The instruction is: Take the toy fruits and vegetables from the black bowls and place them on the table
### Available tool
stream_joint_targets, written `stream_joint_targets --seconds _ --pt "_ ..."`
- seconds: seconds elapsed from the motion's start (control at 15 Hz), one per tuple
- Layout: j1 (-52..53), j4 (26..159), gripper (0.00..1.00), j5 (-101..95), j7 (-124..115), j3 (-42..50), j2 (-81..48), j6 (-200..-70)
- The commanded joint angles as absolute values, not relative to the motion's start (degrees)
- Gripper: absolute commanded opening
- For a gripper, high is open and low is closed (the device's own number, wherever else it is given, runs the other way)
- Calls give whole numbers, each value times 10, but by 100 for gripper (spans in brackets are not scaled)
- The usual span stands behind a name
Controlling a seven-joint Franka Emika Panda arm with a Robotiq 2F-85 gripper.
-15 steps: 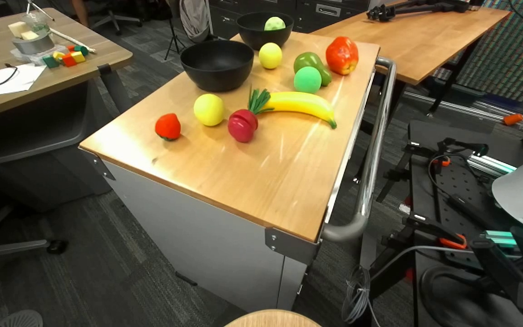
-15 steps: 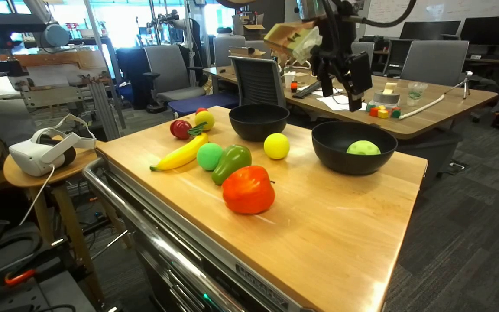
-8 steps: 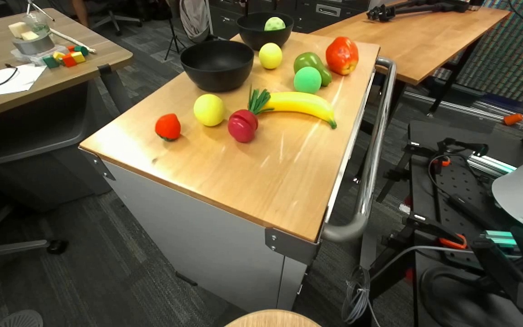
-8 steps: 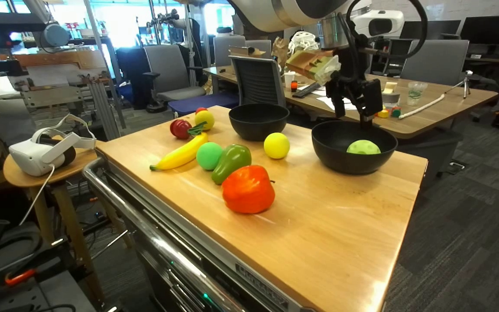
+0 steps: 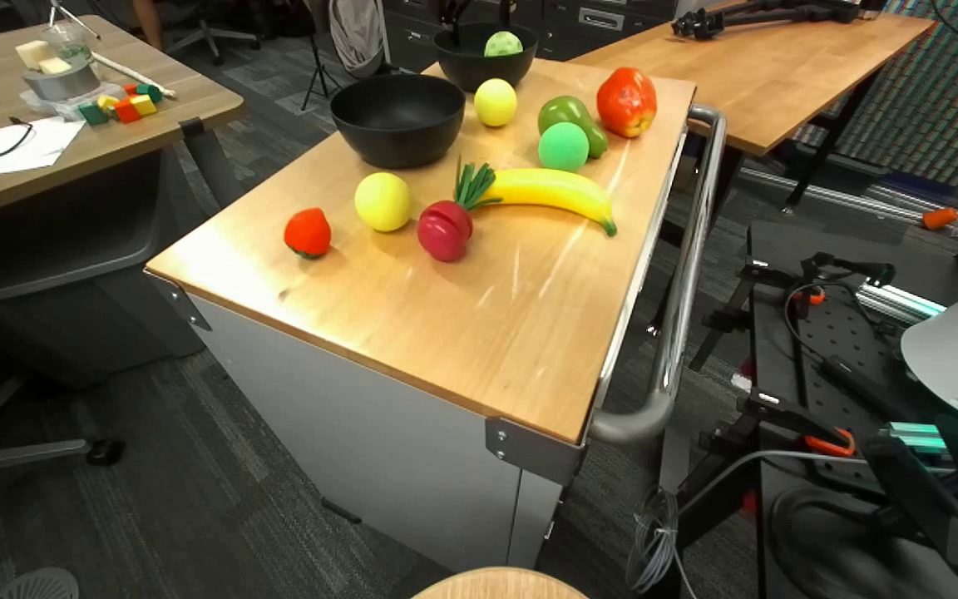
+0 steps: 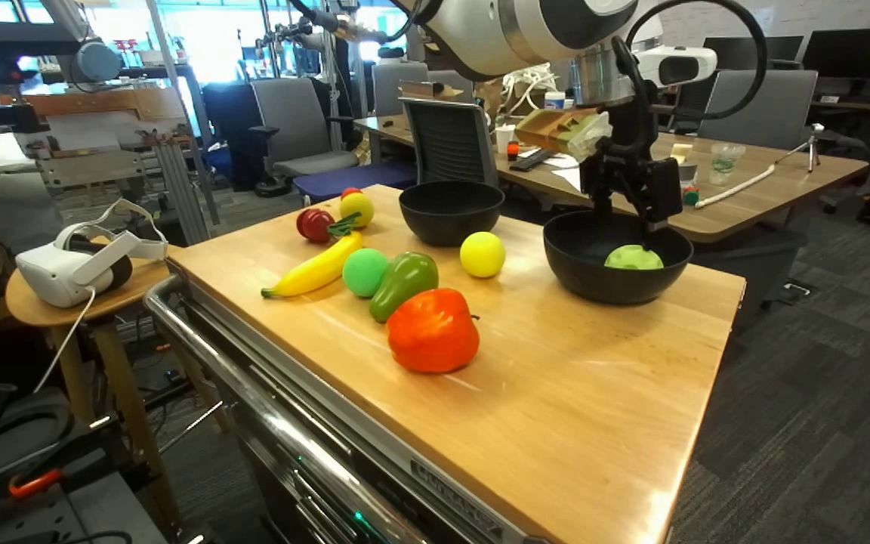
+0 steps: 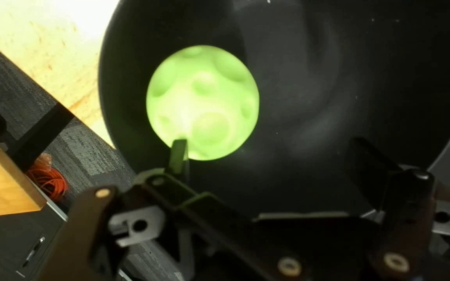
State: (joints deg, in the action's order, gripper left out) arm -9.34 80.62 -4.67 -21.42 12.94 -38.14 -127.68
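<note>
Office room: desk [image 6: 790,181] and gray chairs [image 6: 450,136] beyond light wood table [image 6: 556,408]. Gripper [image 7: 268,145] at mouth of black bowl [image 6: 605,285], jaws spread wide. Dimpled yellow-green ball [image 7: 202,102] in that bowl, just beside one fingertip; whether touching, cannot tell. Near gripper: yellow ball [image 6: 482,255] on table, second black bowl [image 6: 450,227]. Farther from gripper, also on table: red-orange toy [image 6: 433,331], green pear-shaped toy [image 6: 408,283], green ball [image 6: 364,273], banana [image 6: 318,266], radish [image 6: 314,225].

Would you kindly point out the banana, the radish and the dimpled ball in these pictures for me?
Banana [image 6: 316,268], in an exterior view: middle of its yellow body.
Radish [image 5: 444,233], in an exterior view: its red root.
Dimpled ball [image 7: 203,102], in the wrist view: middle of its upward-facing side.
</note>
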Motion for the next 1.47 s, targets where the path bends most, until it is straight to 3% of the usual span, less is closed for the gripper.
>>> stream_joint_targets --seconds 0.0,0.87,1.0,1.27,1.33,1.4 --pt "-86 772 100 -70 -216 146 -404 -1251" --pt "-74 779 100 -90 -201 140 -399 -1226" --pt "-71 782 85 -92 -196 138 -398 -1217" --pt "-65 789 97 -108 -186 139 -396 -1196" --pt "-63 791 98 -113 -184 139 -396 -1190" --pt "-62 792 93 -117 -181 139 -396 -1183"
